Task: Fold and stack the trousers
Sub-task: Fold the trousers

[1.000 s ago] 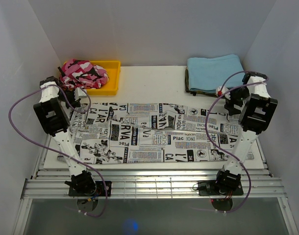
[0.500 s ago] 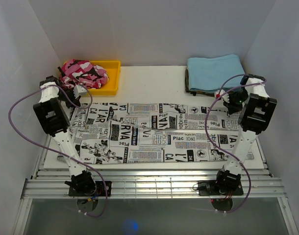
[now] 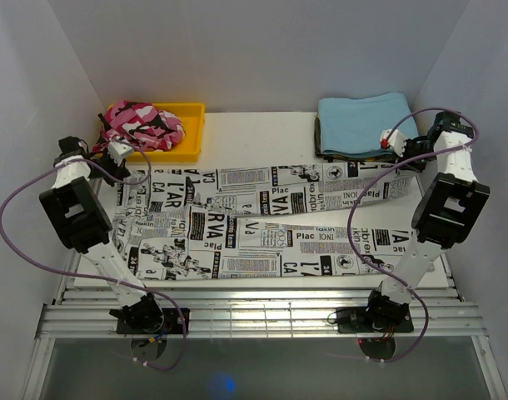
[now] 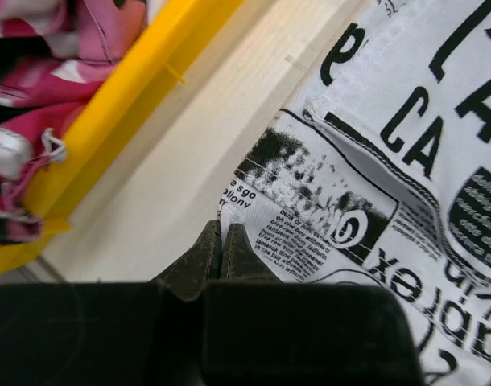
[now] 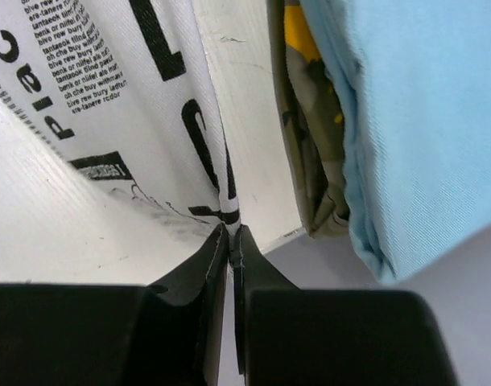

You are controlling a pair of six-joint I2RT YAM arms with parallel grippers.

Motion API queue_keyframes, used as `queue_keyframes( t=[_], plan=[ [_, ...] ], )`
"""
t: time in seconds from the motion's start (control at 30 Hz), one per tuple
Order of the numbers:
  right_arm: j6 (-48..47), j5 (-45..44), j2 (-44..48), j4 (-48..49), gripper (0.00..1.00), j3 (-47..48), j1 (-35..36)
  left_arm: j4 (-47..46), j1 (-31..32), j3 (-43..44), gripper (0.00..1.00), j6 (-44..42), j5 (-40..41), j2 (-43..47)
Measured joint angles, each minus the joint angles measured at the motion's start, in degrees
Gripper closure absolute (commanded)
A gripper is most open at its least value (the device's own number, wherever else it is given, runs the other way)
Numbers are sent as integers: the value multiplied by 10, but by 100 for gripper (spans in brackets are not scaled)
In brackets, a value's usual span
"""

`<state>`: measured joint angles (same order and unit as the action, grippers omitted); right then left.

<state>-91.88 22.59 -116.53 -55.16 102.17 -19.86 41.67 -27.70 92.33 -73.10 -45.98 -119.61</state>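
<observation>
Trousers of white fabric printed with black newspaper text lie spread across the white counter. Beside the yellow plastic tray, the left hand is clamped tight on one edge. The right hand pinches the far end by the folded light blue cloth.

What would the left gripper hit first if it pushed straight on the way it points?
The left gripper pinches the trousers corner; ahead lies bare table, then probably the wall of the yellow tray; depth unclear.
</observation>
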Motion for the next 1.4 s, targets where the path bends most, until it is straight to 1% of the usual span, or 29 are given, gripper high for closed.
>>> queue_keyframes(
  t=[0.13, 0.3, 0.37, 0.5, 0.67, 0.77, 0.87, 0.93, 1.03, 1.1, 1.2, 1.3, 1.4],
  plan=[
    [8, 21, 58, 27, 92, -39, -11, -86, -16, -86, 100, 30, -26, 89],
    [11, 51, 108, 58, 92, -109, -39, -219, -48, -198, 100, 97, -59, 177],
    [7, 66, 127, 61, 92, -138, -52, -249, -62, -230, 100, 120, -75, 201],
    [-9, 101, 174, 64, 92, -188, -85, -275, -94, -282, 100, 144, -105, 250],
    [-46, 151, 269, 59, 92, -265, -141, -268, -156, -344, 100, 145, -164, 335],
    [-78, 175, 331, 55, 92, -318, -177, -218, -204, -370, 100, 103, -206, 388],
    [-108, 188, 376, 54, 92, -372, -209, -164, -247, -396, 100, 51, -231, 428],
    [-123, 190, 391, 54, 92, -403, -225, -120, -271, -410, 100, 12, -241, 442],
    [-135, 195, 392, 53, 92, -425, -235, -77, -292, -426, 100, -30, -241, 443],
    [-130, 200, 392, 65, 92, -429, -235, -65, -294, -428, 100, -43, -242, 440],
    [-93, 203, 388, 119, 92, -429, -216, -82, -279, -426, 100, -16, -238, 432],
    [-33, 199, 343, 176, 92, -391, -176, -150, -240, -414, 100, 53, -217, 412],
    [45, 187, 262, 227, 92, -307, -123, -212, -189, -378, 100, 124, -190, 371]
  ],
)
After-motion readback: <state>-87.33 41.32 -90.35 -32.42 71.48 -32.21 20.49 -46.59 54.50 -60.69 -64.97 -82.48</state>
